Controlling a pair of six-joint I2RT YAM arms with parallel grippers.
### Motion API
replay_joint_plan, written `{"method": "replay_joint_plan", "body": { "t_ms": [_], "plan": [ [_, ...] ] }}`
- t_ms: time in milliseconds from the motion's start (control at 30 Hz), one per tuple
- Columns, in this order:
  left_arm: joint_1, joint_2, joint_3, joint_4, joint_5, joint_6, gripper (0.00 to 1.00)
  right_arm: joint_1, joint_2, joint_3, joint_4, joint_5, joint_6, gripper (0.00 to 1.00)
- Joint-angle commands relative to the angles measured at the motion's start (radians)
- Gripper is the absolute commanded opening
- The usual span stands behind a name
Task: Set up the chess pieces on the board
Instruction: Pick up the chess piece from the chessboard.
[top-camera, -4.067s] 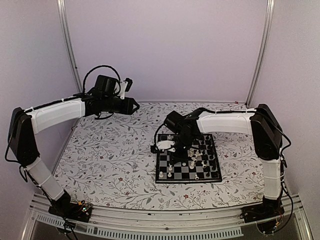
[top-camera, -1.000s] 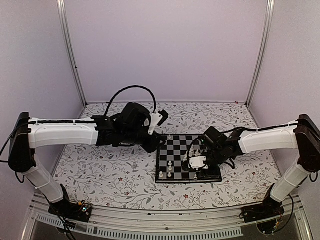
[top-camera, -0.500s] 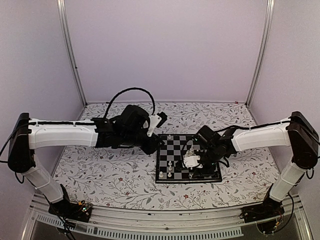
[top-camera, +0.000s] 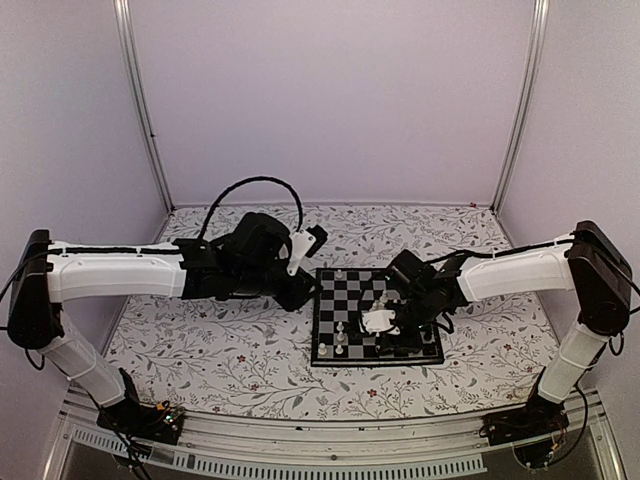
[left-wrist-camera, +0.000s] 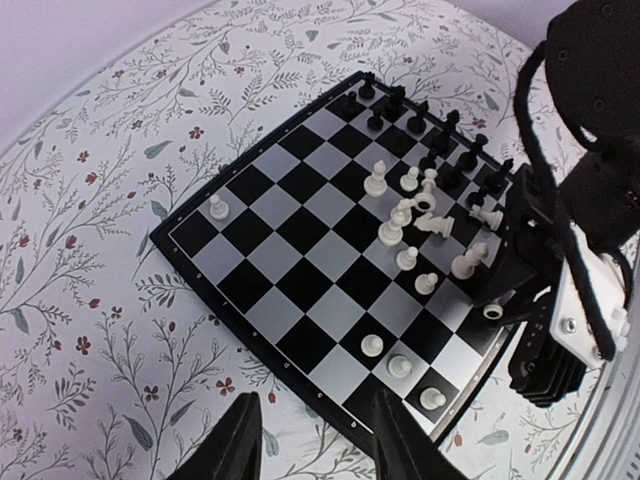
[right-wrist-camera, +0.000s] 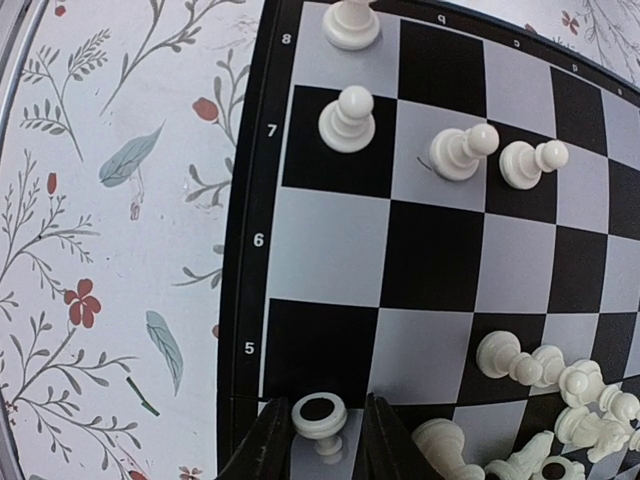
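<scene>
Since a second ago my right hand (top-camera: 383, 328) has slid a little toward the middle of the board (top-camera: 350, 298), and my left arm has eased back a touch from the board's left edge.

From the top camera, both arms reach in low over the floral counter (top-camera: 220, 340). My left hand (top-camera: 306, 292) sits just off the board's left edge, above the counter. My right hand is over the board's near half, and its arm crosses the board's right side. A few white men stand near the board's near-left corner, and one stands alone at its far-left corner.

On the left wrist camera, my fingers are apart with nothing between them, hovering over the counter just outside the board's border. Black pieces (left-wrist-camera: 420, 110) line the board's far edge. White pieces (left-wrist-camera: 410, 215) crowd together near the board's middle, some of them leaning or toppled. My right hand is down beside that crowd.

On the right wrist camera, my fingers straddle a white pawn (right-wrist-camera: 320, 412) just inside the board's numbered border. It shows its round base to the lens, so it is tipped. I cannot tell whether the fingers are pinching it or only bracketing it. Four white men stand further along, toward the corner marked 8.
</scene>
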Motion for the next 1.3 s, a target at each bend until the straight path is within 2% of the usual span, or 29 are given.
{"method": "replay_joint_plan", "body": {
  "t_ms": [0,400,733,933,1033,1267],
  "plan": [
    [-0.001,-0.03,-0.02,0.017,-0.003,0.007,0.39,-0.002,0.029,-0.025,-0.017,0.022,0.018,0.3],
    [-0.002,-0.035,-0.045,0.042,0.045,0.004,0.4,-0.055,0.006,-0.046,-0.036,-0.012,0.02,0.28],
    [-0.002,-0.031,-0.058,0.053,0.072,-0.001,0.4,-0.06,0.04,-0.036,-0.038,-0.035,0.026,0.11],
    [-0.004,-0.036,-0.096,0.098,0.115,-0.014,0.4,-0.089,0.027,-0.055,-0.038,-0.048,0.032,0.12],
    [-0.006,-0.033,-0.107,0.117,0.138,-0.015,0.4,-0.1,0.018,-0.063,-0.033,-0.046,0.035,0.23],
    [-0.008,-0.019,-0.101,0.123,0.162,-0.018,0.4,-0.112,0.02,-0.066,-0.033,-0.052,0.035,0.21]
  ]
}}
